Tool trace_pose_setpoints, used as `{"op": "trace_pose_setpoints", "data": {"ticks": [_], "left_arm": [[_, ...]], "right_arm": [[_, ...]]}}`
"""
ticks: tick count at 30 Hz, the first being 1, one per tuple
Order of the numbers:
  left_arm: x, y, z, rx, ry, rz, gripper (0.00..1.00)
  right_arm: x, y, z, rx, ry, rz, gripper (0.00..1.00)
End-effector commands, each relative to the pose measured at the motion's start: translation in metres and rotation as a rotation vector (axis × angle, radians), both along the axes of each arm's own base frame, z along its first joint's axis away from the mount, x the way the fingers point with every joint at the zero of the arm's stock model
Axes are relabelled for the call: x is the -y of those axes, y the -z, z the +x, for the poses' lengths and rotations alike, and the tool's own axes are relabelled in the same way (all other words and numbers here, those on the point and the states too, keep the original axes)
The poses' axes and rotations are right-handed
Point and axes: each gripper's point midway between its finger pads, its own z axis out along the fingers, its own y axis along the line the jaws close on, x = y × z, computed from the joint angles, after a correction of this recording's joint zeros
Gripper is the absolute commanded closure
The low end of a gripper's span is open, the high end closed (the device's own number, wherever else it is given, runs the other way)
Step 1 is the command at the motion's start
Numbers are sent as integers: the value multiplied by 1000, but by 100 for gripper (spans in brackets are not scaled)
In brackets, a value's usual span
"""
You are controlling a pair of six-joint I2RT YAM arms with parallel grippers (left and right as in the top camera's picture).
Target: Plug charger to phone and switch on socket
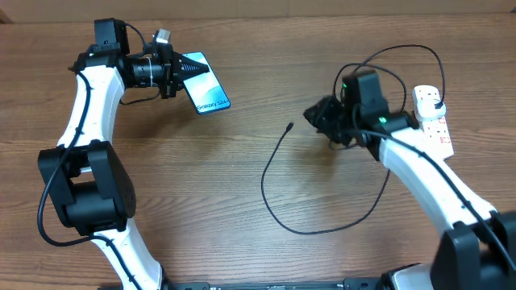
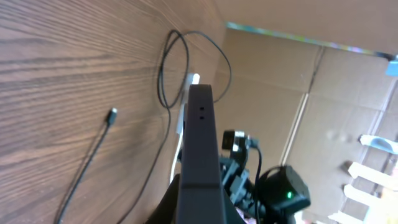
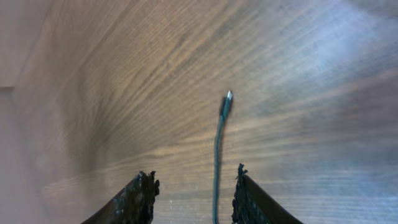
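The right end effector (image 3: 193, 175), released, hovers near the charger (image 3: 217, 143) without touching; left end effector (image 1: 182, 71) clenches the phone (image 1: 208, 90).

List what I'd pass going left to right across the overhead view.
left end effector gripping the phone → charger tip → right end effector → socket

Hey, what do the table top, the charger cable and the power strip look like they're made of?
Table top: wood or wood-look laminate, matte; brown grain streaks run across it.
Charger cable: probably a rubbery plastic sheath, dull black; it lies in loose curves. Its tip glints, likely metal.
Power strip: hard plastic, smooth white moulded casing.
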Motion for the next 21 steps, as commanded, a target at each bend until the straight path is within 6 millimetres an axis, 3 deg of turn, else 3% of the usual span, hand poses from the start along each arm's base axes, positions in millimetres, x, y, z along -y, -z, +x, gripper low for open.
{"op": "trace_pose_setpoints", "data": {"ticks": [1,11,18,21], "left_arm": [[6,-21,-4,23,34,-72,96],[6,-20,-4,14,30,-71,96],[5,-17,-2,-61,-3,-69,96],[4,-14,-1,-62,-11,-53,96]], "right_arm": [[-8,-1,22,7,-26,-60,57],[-42,68,23,-193,-45,-60,54],[-53,94,18,-252,-17,-64,52],[-54,102,17,-266,-10,-66,57]]}}
